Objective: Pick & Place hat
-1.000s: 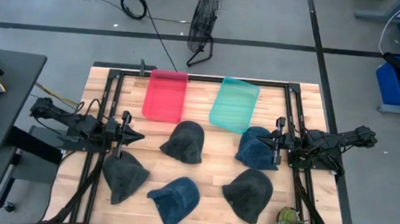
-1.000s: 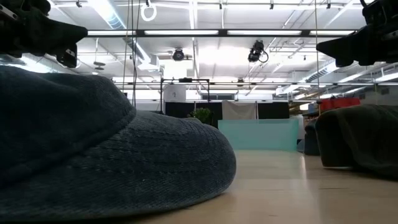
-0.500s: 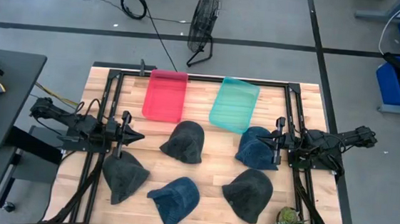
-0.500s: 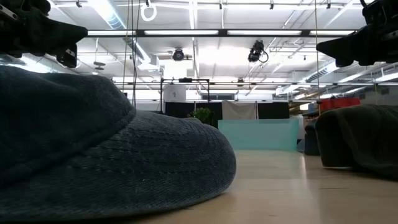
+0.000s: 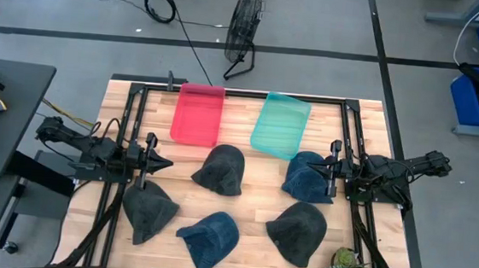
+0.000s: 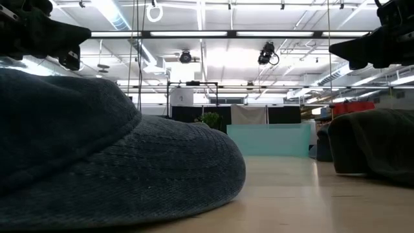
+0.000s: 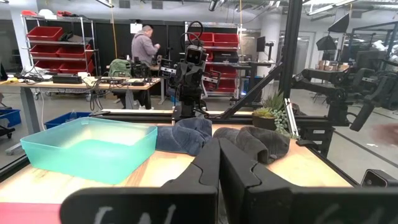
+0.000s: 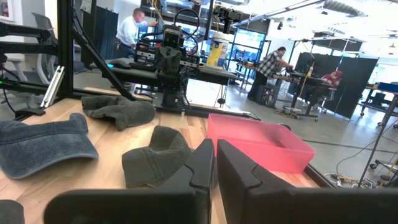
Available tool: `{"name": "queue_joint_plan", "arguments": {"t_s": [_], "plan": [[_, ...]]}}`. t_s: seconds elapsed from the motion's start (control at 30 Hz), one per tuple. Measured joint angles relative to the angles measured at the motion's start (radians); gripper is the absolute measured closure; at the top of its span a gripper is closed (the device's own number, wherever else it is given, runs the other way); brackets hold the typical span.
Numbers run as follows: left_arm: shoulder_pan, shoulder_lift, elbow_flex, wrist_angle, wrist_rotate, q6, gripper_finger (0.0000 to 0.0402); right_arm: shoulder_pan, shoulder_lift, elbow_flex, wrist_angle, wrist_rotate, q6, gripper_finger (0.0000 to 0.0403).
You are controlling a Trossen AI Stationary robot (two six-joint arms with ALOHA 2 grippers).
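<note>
Five soft fabric caps lie loose on the pale wooden table [image 5: 234, 206]; none is held. Taking the high view as a clock face centred on the table: a dark grey cap [image 5: 220, 168] sits near the centre, a dark blue denim cap [image 5: 306, 176] at about 3 o'clock, a charcoal cap [image 5: 298, 232] at about 5 o'clock, a blue denim brimmed cap [image 5: 209, 239] at 6 o'clock, and a dark grey crumpled cap [image 5: 147, 210] at about 8 o'clock. They lie close together but not piled up, which I judge is meant to leave each open to a clean single grasp.

Two receptacles stand side by side at the 12 o'clock edge: a red rectangular plastic bin [image 5: 198, 114] and a teal translucent plastic bin [image 5: 280, 124]. No cap shows in either, so the placing looks not yet begun. Which bin takes which cap cannot be told.

The left gripper [image 5: 157, 161] rests at 9 o'clock, pointing inward, just above the crumpled cap; its fingers [image 7: 208, 165] are pressed together on nothing. The right gripper [image 5: 329, 172] rests at 3 o'clock, pointing inward, its tip over the edge of the blue denim cap; its fingers [image 8: 202, 163] are likewise pressed together and empty. Both arms lie level in mirrored poses, which reads as a parked posture with neither committed to a cap.

A green potted plant [image 5: 347, 267] stands at the 5 o'clock corner, clear of the caps.
</note>
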Motion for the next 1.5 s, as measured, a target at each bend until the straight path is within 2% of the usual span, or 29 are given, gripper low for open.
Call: {"name": "queue_joint_plan", "arguments": {"t_s": [0.53,0.73,0.93,1.0,1.2,1.3,1.5], "plan": [[0.0,0.0,0.0,0.0,0.0,0.0,0.0399,0.0,0.0,0.0,0.0,0.0,0.017,0.038],[0.0,0.0,0.0,0.0,0.0,0.0,0.0399,0.0,0.0,0.0,0.0,-0.01,0.227,0.038],[0.0,0.0,0.0,0.0,0.0,0.0,0.0399,0.0,0.0,0.0,0.0,-0.01,0.533,0.038],[0.0,0.0,0.0,0.0,-0.001,0.007,0.0399,0.0,0.0,0.0,0.0,-0.009,0.54,0.038],[0.001,0.0,0.0,0.01,-0.053,0.236,0.0399,0.0,0.0,0.0,0.0,-0.009,0.487,0.038],[0.001,0.0,0.0,0.014,-0.053,0.31,0.0399,-0.002,0.0,0.0,0.0,0.009,0.397,0.038],[0.001,0.0,0.003,0.021,-0.053,0.285,0.0399,-0.022,0.0,0.0,0.005,0.062,0.379,0.0365]]}}
